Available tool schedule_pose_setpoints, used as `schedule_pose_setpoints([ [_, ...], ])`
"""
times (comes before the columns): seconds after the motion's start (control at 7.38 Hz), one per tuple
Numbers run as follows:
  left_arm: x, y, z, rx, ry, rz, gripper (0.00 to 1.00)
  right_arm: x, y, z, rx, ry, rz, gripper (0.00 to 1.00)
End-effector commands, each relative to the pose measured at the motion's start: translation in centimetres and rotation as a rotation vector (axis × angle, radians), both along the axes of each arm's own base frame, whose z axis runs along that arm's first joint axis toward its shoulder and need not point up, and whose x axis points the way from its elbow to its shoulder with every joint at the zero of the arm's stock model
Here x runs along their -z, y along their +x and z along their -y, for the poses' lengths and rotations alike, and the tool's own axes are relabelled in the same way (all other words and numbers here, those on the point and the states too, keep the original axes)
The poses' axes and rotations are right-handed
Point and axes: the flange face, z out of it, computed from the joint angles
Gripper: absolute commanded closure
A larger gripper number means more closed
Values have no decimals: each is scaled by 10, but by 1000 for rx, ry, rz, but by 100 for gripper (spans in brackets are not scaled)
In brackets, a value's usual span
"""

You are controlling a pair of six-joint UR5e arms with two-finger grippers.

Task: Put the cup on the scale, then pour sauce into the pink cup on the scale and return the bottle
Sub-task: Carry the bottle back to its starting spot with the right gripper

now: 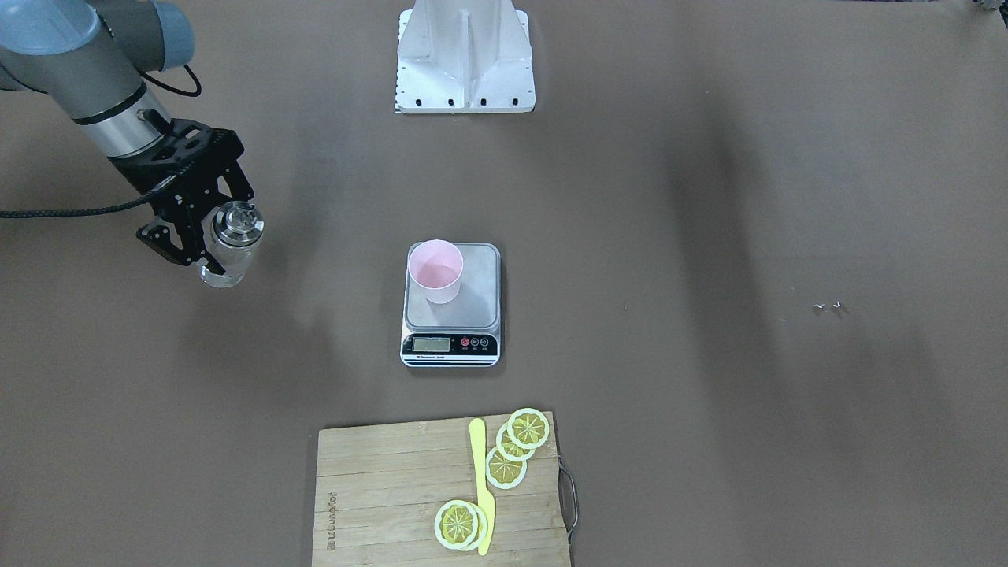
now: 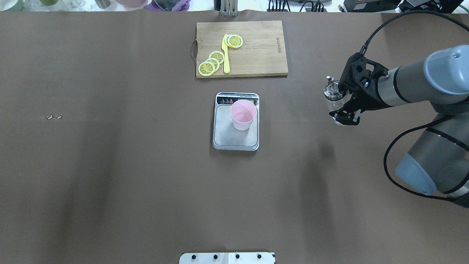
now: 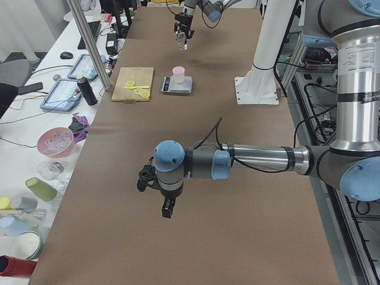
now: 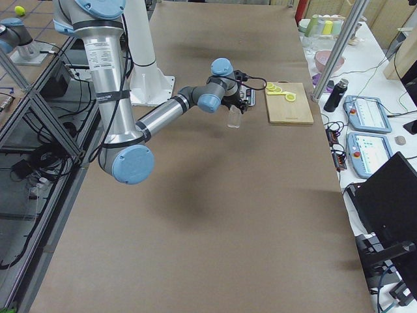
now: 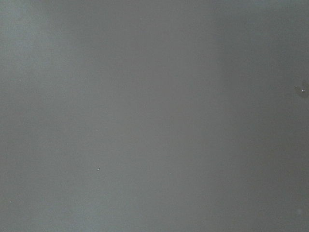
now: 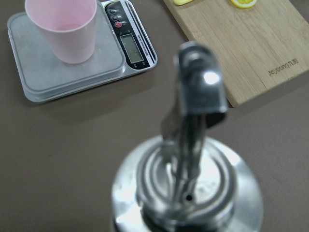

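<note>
The pale pink cup stands upright on the brushed steel scale, towards the corner nearest the robot's right arm. It also shows in the overhead view on the scale. My right gripper is shut on the clear glass bottle, held upright well off to the scale's side. Its metal spout fills the right wrist view. I cannot make out the clear sauce. My left gripper shows only in the exterior left view, over bare table, and it is open.
A wooden cutting board with lemon slices and a yellow knife lies beyond the scale on the operators' side. The white robot base stands at the robot's edge. Two small metal bits lie on the left arm's side.
</note>
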Motion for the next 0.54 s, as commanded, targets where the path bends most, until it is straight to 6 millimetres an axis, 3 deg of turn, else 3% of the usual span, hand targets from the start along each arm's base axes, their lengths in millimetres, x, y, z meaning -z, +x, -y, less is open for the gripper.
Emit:
schedule_pose_setpoints([
  [0.0, 0, 0, 0, 0, -1, 1, 1, -63, 36, 23, 30, 20, 93, 85],
  [0.14, 0, 0, 0, 0, -1, 1, 1, -101, 53, 38, 35, 25, 131, 85],
  [0.41, -1, 0, -1, -1, -1, 1, 1, -134, 81, 47, 38, 55, 180, 85],
])
